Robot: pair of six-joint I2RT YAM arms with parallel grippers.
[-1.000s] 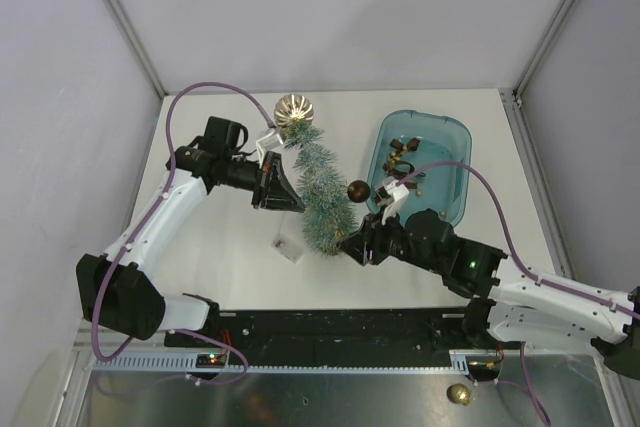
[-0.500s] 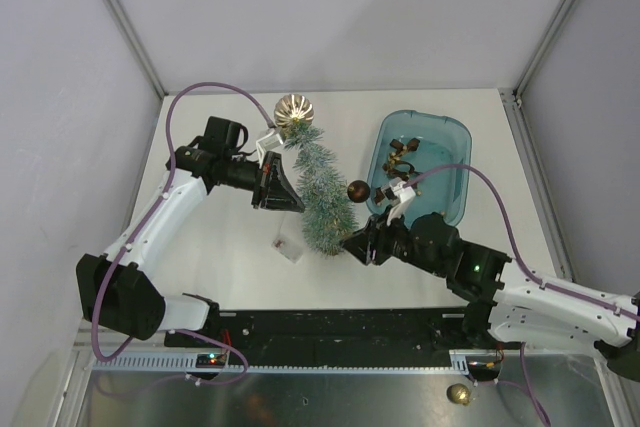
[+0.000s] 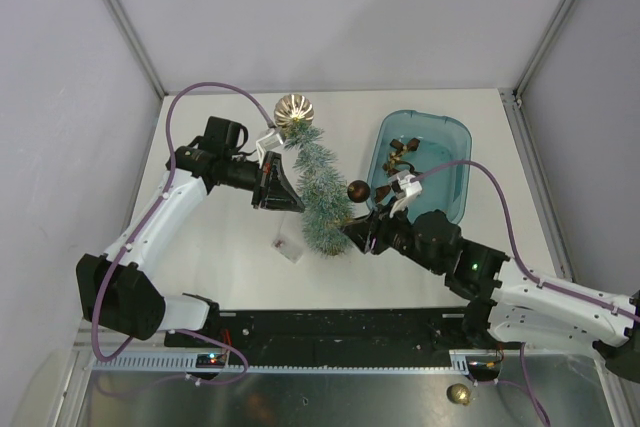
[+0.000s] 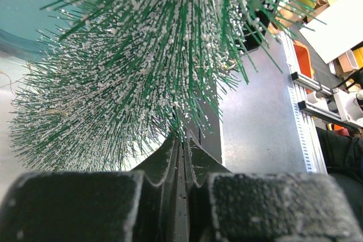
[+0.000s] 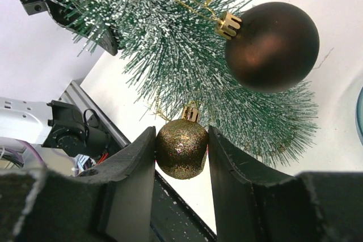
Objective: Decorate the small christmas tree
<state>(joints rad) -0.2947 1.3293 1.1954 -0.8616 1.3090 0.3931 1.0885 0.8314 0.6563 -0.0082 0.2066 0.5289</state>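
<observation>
The right gripper (image 5: 181,143) clamps a glittery gold bauble (image 5: 180,154) just beside the small christmas tree (image 3: 322,192) — the left gripper (image 4: 181,140), jaws nearly together, pinches its bristles.

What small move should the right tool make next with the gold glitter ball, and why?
Probably push it slightly deeper into the branches before opening. The right tool grips the gold glitter ball, its cap just at the lower bristles of the small christmas tree, which the left tool holds. Whether its loop has caught is not visible.
</observation>
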